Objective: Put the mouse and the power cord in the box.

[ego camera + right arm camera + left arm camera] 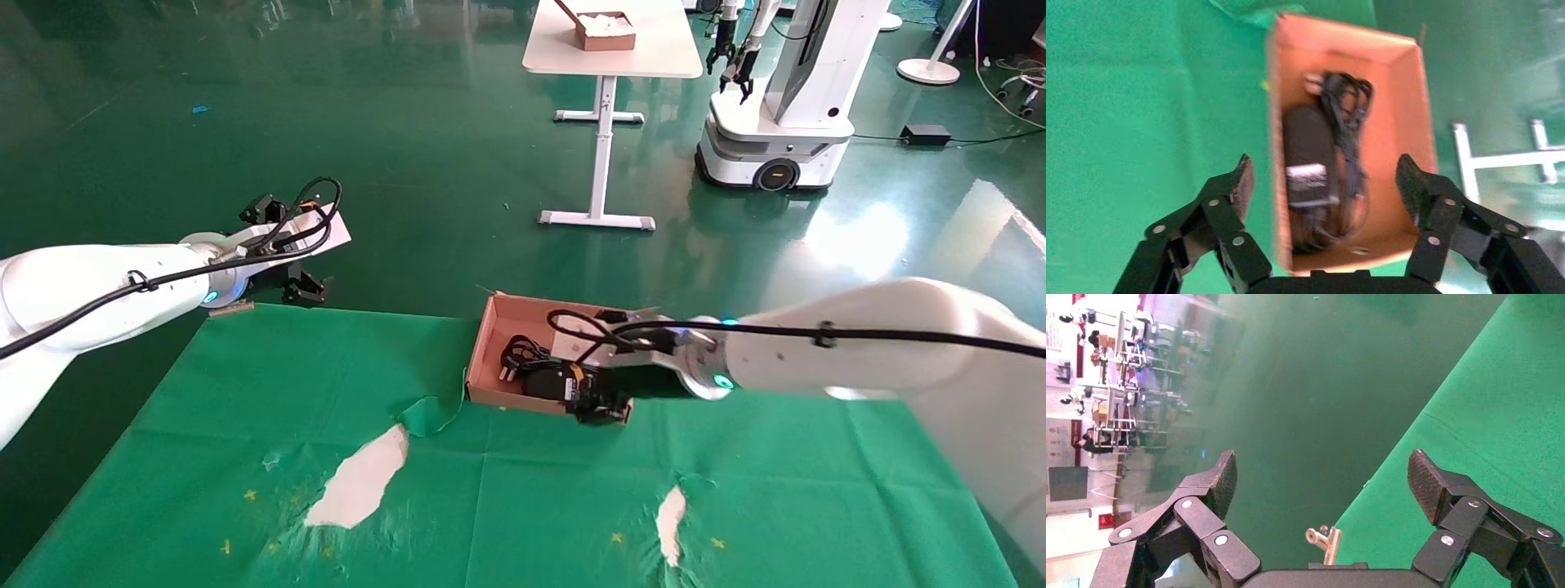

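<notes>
The brown cardboard box (489, 347) (1407, 122) stands on the green cloth at the table's far edge. Inside it lie the looped power cord (519, 358) (1346, 113), its pronged plug toward one end, and next to it the black mouse (543, 382) (1308, 156) with a white label facing up. My right gripper (601, 404) (1324, 164) hangs open just above the box's near right end, with nothing between its fingers. The left gripper (302, 286) (1321, 459) is parked open and empty beyond the table's far left corner.
The green cloth has torn white patches (359, 478) near the front. A metal clip (1324, 542) holds the cloth at the far left corner. On the floor behind stand a white table (613, 57) with a small brown box (605, 31) and another robot (776, 98).
</notes>
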